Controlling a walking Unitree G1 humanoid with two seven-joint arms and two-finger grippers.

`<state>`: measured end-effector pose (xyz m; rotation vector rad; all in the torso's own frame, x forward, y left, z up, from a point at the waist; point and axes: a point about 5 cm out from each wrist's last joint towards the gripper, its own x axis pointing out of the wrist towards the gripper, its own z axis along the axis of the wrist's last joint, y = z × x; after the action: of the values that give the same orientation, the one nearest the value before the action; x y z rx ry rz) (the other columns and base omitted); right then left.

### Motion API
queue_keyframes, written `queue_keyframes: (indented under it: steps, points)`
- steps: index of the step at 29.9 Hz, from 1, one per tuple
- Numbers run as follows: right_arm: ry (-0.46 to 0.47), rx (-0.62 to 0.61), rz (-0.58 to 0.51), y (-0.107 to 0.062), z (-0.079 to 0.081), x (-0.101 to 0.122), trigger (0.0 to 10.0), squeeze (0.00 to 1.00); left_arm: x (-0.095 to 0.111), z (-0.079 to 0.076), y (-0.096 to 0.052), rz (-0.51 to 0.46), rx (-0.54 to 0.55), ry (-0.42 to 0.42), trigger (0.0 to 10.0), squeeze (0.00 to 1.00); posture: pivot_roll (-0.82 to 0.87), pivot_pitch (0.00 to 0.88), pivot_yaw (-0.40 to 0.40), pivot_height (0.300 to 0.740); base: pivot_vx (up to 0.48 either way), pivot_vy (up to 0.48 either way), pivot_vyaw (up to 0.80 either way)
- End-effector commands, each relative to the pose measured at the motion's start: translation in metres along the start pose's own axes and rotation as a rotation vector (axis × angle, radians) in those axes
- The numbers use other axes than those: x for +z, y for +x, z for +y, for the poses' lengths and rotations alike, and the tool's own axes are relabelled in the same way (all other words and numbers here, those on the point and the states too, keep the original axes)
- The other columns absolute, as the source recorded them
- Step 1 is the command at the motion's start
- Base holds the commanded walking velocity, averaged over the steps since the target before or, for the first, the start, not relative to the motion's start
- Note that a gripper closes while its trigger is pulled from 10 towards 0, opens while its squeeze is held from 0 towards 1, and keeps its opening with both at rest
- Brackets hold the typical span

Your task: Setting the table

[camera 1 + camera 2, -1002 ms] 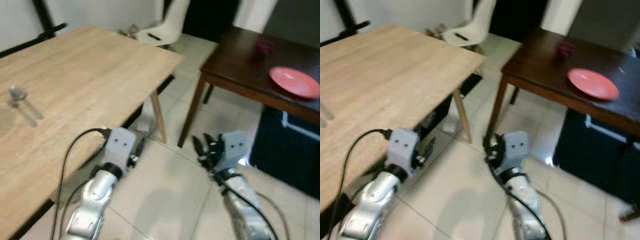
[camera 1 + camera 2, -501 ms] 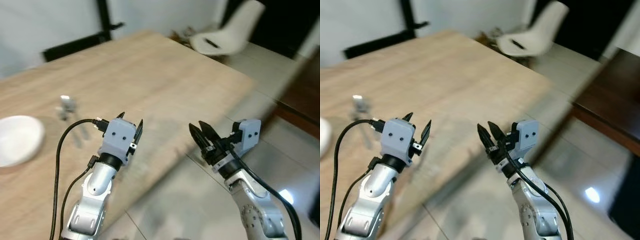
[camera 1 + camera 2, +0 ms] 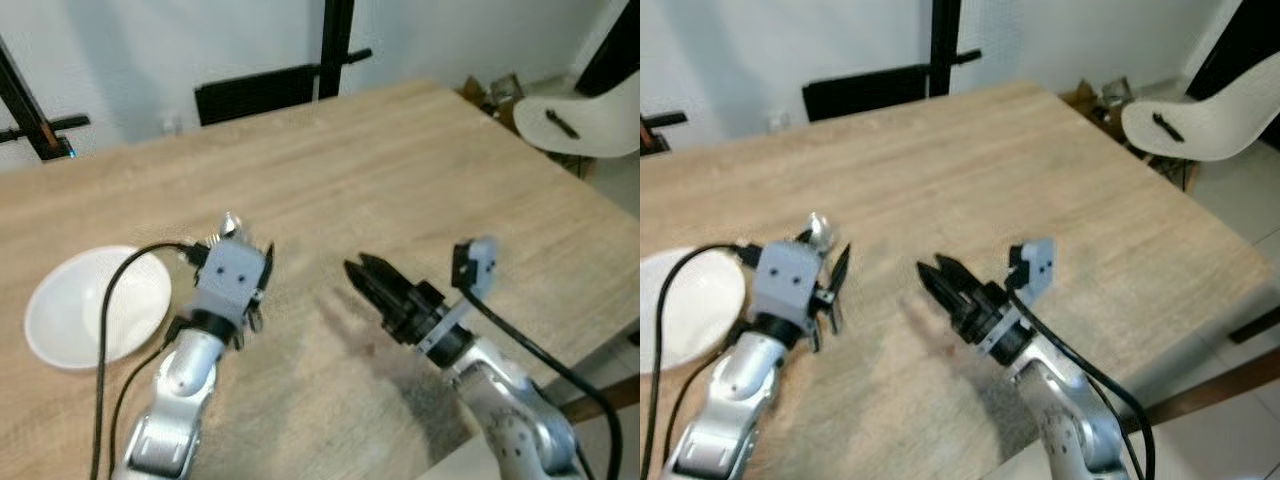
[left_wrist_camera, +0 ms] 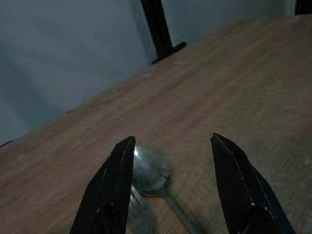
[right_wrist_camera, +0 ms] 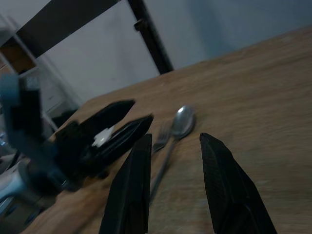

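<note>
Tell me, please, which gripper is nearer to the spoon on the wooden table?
Left. The left gripper hovers open right over the spoon, whose bowl lies between its fingers. The right gripper, also open, is farther off to the spoon's right, pointing toward it.

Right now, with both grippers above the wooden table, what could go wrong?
The silver metal spoon and the fork lie side by side, so the open left gripper might catch both. The round white bowl sits near the left arm's black cable, which could drag it.
</note>
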<state>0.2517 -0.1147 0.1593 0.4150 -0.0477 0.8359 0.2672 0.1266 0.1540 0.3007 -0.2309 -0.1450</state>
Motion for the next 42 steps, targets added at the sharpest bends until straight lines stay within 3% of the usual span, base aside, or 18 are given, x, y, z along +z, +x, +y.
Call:
queue_keyframes:
  steps: [1, 9, 11, 16, 20, 21, 23, 29, 35, 39, 42]
  points:
    - [0.000, 0.045, 0.042, -0.001, 0.005, -0.004, 10.0, 0.00, 0.000, 0.000, -0.003, 0.011, 0.005, 0.012, 10.0, 0.00, -0.12, 0.000, 0.023, 0.740, 0.000, 0.000, 0.00]
    - [-0.032, 0.124, 0.121, 0.009, 0.016, -0.011, 10.0, 0.00, -0.006, 0.017, -0.012, 0.092, 0.014, 0.036, 10.0, 0.00, -0.11, 0.006, 0.021, 0.740, 0.000, 0.000, 0.00]
    - [-0.051, 0.136, 0.168, 0.023, 0.018, -0.017, 10.0, 0.00, -0.012, 0.042, -0.018, 0.164, 0.091, 0.040, 10.0, 0.00, -0.09, 0.016, 0.012, 0.740, 0.000, 0.000, 0.00]
    - [-0.051, 0.100, 0.234, 0.053, 0.015, -0.033, 10.0, 0.00, -0.025, 0.087, -0.024, 0.273, 0.277, 0.096, 10.0, 0.00, -0.04, 0.036, -0.005, 0.740, 0.000, 0.000, 0.00]
    - [-0.059, 0.060, 0.262, 0.064, 0.010, -0.042, 10.0, 0.00, -0.026, 0.097, -0.026, 0.294, 0.247, 0.104, 10.0, 0.00, -0.03, 0.039, -0.009, 0.740, 0.000, 0.000, 0.00]
    - [-0.048, 0.014, 0.272, 0.080, 0.007, -0.047, 10.0, 0.00, -0.022, 0.103, -0.031, 0.297, 0.141, 0.125, 10.0, 0.00, 0.01, 0.046, -0.016, 0.740, 0.000, 0.000, 0.00]
    - [-0.036, -0.006, 0.283, 0.090, 0.006, -0.051, 10.0, 0.00, -0.018, 0.106, -0.035, 0.298, 0.076, 0.140, 10.0, 0.00, 0.01, 0.046, -0.016, 0.740, 0.000, 0.000, 0.00]
    - [-0.054, 0.014, 0.239, 0.106, 0.014, -0.046, 10.0, 0.00, -0.006, 0.093, -0.037, 0.285, -0.099, 0.070, 10.0, 0.00, 0.05, 0.048, -0.007, 0.740, 0.000, 0.000, 0.00]
    - [-0.066, 0.024, 0.217, 0.107, 0.016, -0.044, 10.0, 0.00, -0.004, 0.079, -0.016, 0.254, -0.179, 0.126, 10.0, 0.00, 0.03, 0.055, 0.006, 0.740, 0.000, 0.000, 0.00]
    - [-0.129, 0.005, 0.297, 0.112, 0.016, -0.056, 10.0, 0.00, -0.007, 0.067, 0.010, 0.265, -0.283, 0.171, 10.0, 0.00, 0.01, 0.062, 0.019, 0.740, 0.000, 0.000, 0.00]
    - [-0.129, 0.005, 0.297, 0.112, 0.016, -0.056, 10.0, 0.00, -0.007, 0.067, 0.010, 0.265, -0.283, 0.171, 10.0, 0.00, 0.01, 0.062, 0.019, 0.740, 0.000, 0.000, 0.00]
